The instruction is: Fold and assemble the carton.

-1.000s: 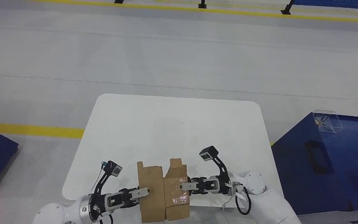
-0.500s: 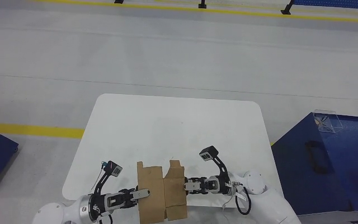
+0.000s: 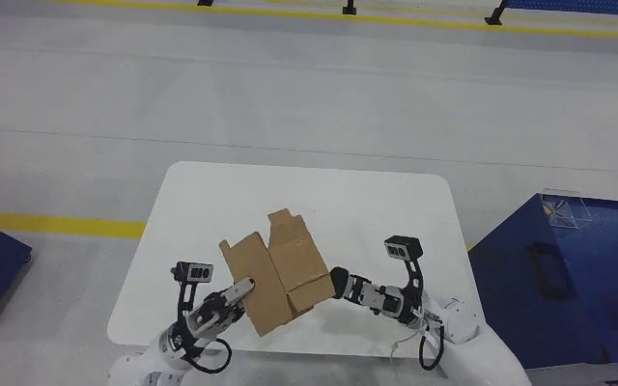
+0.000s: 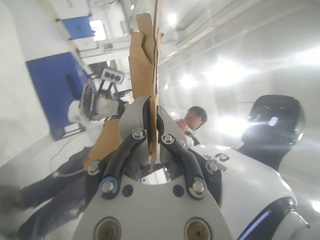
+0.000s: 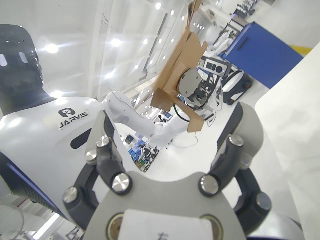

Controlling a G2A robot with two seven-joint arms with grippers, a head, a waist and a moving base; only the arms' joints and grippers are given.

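Carton has shifted from the bottom edge of the top view to lower centre and now sits askew, raised over the white surface. Left hand is clamped on the carton's lower-left edge, the flat cardboard pinched between its fingers. Right hand is beside the carton's right edge, fingers spread wide, holding nothing.

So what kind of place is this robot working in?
Probably a big factory or robot-testing hall: a wide grey concrete floor with painted yellow lines, a big blue cabinet beside the white rounded table, and rows of bright ceiling lights.
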